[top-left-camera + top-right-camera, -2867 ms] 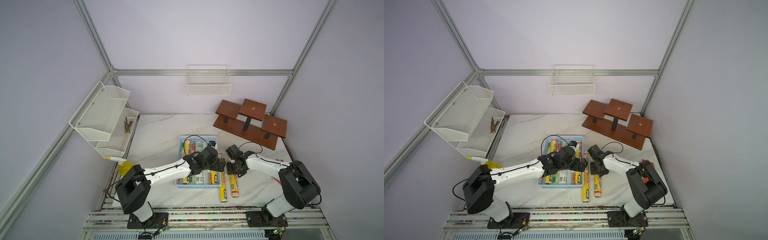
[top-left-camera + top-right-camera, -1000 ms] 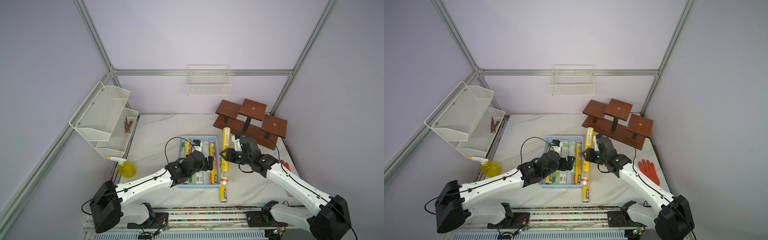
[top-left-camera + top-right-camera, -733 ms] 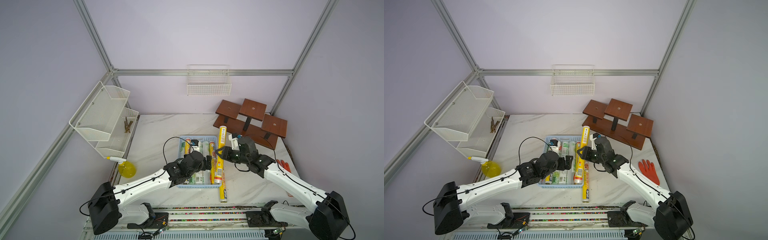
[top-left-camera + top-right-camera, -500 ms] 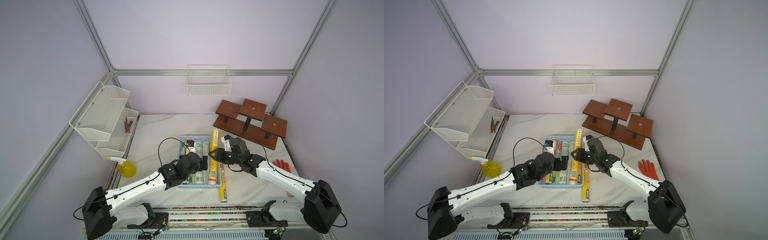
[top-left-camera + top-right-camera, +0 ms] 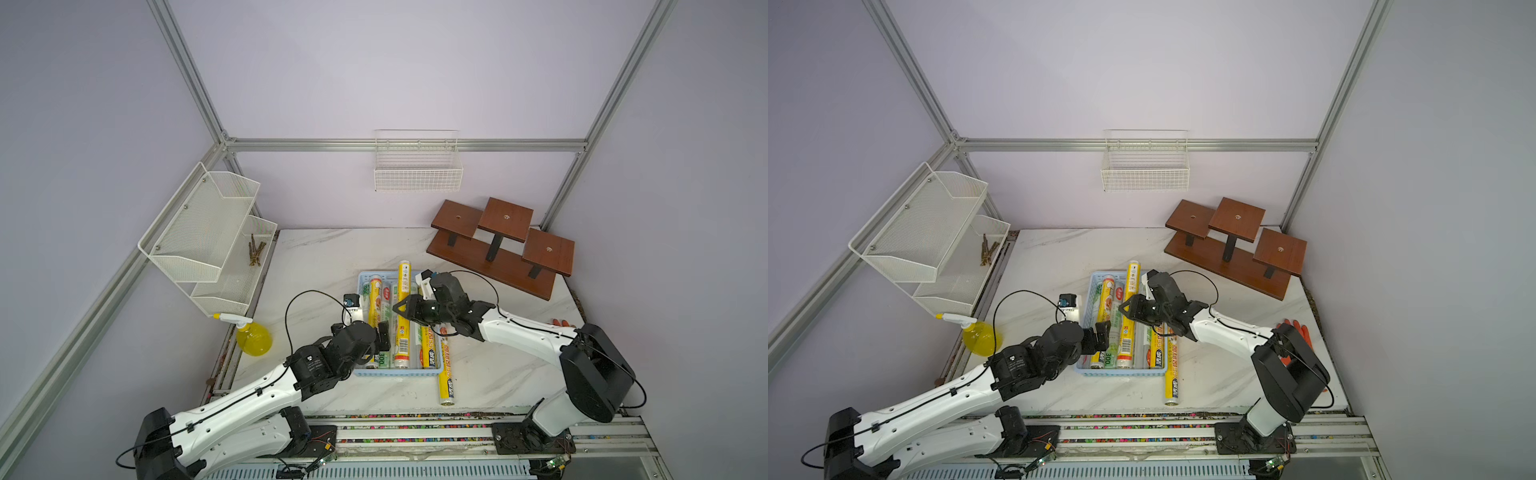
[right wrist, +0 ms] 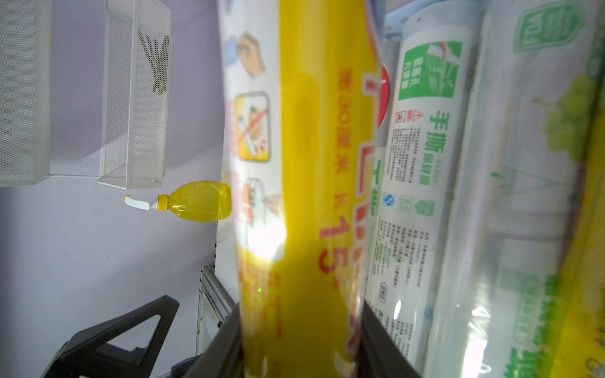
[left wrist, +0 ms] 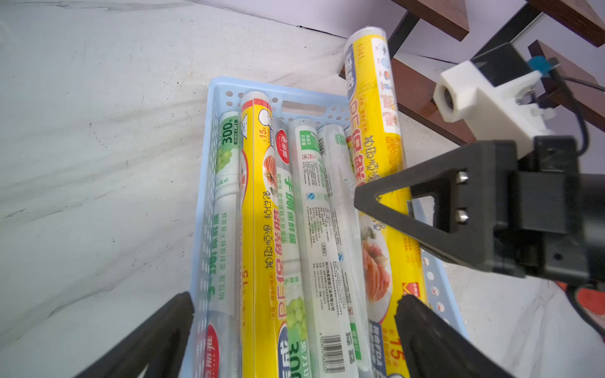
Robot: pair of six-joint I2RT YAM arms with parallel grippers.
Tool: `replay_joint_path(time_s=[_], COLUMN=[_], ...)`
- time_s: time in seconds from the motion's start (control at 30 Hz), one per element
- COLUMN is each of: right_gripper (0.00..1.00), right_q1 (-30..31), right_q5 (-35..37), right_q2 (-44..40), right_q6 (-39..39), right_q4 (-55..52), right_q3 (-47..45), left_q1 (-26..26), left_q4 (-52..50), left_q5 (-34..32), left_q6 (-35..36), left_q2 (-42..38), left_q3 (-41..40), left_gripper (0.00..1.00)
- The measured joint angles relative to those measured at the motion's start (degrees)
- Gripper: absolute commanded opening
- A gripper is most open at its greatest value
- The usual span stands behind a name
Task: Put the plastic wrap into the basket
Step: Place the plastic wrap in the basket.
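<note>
- Loose roll (image 5: 445, 372): yellow printed film, a long thin cylinder, lying on the marble table (image 5: 332, 257) just beside the basket's right wall.
- Left gripper (image 7: 294, 296): black fingers spread wide, gripping nothing, at the basket's near end.
- Basket (image 5: 395, 374): shallow light-blue plastic with perforated walls and a handle slot. It contains plastic wrap rolls laid lengthwise: yellow roll with food pictures (image 7: 262, 212), translucent white roll with green print (image 7: 314, 212).
- Right gripper (image 5: 402, 309): clenched on a held yellow roll (image 5: 402, 332), which slants over the basket with its far end past the far wall.
- Mesh rack (image 5: 199, 232): white, two tiers, brown sticks (image 5: 254, 249) in the lower tier.
- Wire basket (image 5: 417, 166): white grid, wall-hung.
</note>
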Motion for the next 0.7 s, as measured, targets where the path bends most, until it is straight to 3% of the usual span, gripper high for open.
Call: replay_joint_path(time_s=[0.7], right_gripper=[0.42], right_q1=[0.5], right_q5=[-2.7], right_q2=[11.3], right_q6=[1.6], right_q4=[0.7], right_q3=[4.4], left_q1=[0.2], left_q4=[-2.5], left_q5=[3.7], left_q6=[-0.1], left_q2=[3.1], left_q3=[0.2], left_gripper=[1.0])
